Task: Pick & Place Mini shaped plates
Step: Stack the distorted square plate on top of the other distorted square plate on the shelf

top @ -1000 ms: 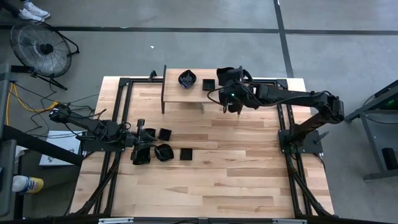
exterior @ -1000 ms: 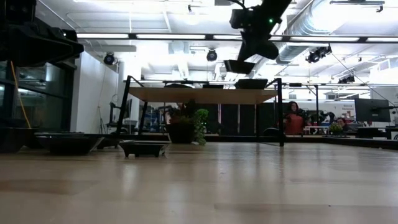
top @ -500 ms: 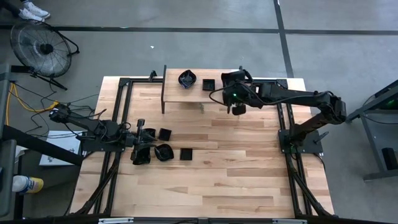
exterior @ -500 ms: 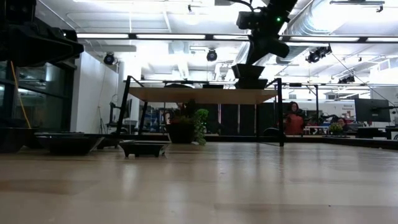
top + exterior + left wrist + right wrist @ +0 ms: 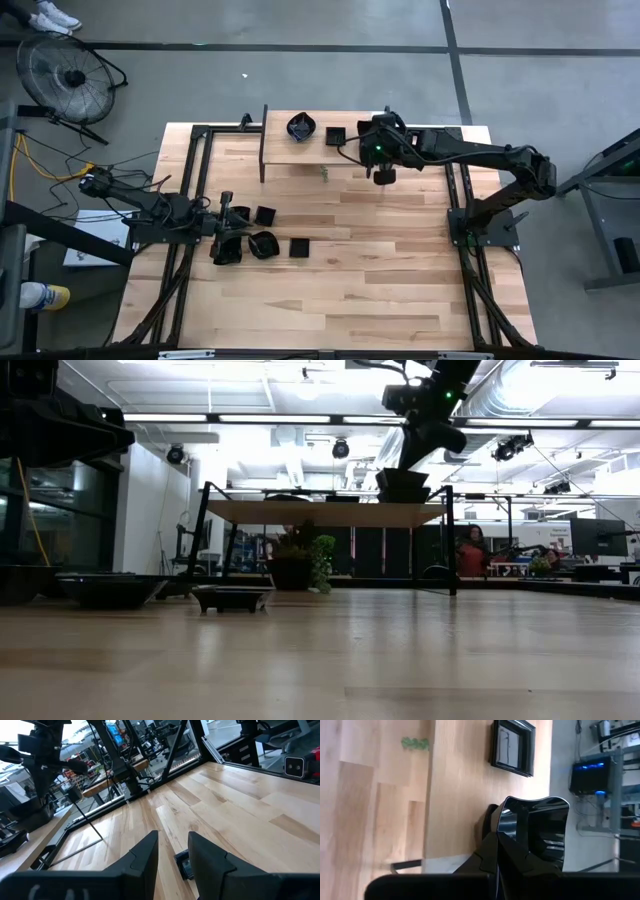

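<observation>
Near the left side of the pale wooden bench [image 5: 380,260], the left gripper [image 5: 232,243] is seen from above held above a cluster of small glossy black dishes [image 5: 262,243]; about five can be counted there, one a flat square [image 5: 299,246] lying just apart on the right, though those beside the left arm merge into it and the count is uncertain. In the left wrist view the fingers [image 5: 142,862] are shown narrowly parted with bare wood and part of a small dark square thing [image 5: 184,864] between them, and nothing is held. The low view shows two of these dishes in profile, a broad shallow one [image 5: 110,589] and a smaller footed one [image 5: 231,597]. Farther back, a raised wooden shelf on black legs [image 5: 285,152] carries two dishes in the high view: a rounded scalloped one [image 5: 301,126] and a small square one [image 5: 336,135]. The right gripper [image 5: 383,150] is held over the shelf's right end, its fingers closed on the rim of a glossy black angular plate [image 5: 540,827], a grip made plain only in the right wrist view, where the square dish [image 5: 513,747] also lies beyond. From the low view that plate [image 5: 402,485] is seen just above the shelf top; whether it touches cannot be told. No writing can be read. A floor fan [image 5: 68,78] stands beyond the bench.
</observation>
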Robot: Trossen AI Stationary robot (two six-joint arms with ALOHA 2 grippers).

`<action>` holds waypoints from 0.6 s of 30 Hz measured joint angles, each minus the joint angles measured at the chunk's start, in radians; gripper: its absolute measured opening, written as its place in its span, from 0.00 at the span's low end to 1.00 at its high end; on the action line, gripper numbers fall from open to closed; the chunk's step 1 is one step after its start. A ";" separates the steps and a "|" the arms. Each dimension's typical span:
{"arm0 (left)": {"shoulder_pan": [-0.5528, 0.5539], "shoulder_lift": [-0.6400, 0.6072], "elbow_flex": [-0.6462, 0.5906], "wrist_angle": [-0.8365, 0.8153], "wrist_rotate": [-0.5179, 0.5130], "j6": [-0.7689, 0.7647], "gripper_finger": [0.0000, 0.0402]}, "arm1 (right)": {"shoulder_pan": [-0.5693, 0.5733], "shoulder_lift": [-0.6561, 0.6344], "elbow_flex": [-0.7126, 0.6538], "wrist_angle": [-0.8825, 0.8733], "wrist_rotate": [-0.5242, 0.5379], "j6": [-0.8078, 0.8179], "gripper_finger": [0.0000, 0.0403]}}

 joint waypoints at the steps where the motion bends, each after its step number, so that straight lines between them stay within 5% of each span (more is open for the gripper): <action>1: 0.000 0.000 0.000 0.000 0.000 0.000 0.26 | 0.000 0.000 0.000 -0.001 -0.001 0.008 0.00; 18: 0.000 0.000 0.000 0.000 0.000 0.000 0.26 | 0.000 0.000 0.000 -0.018 0.001 0.010 0.00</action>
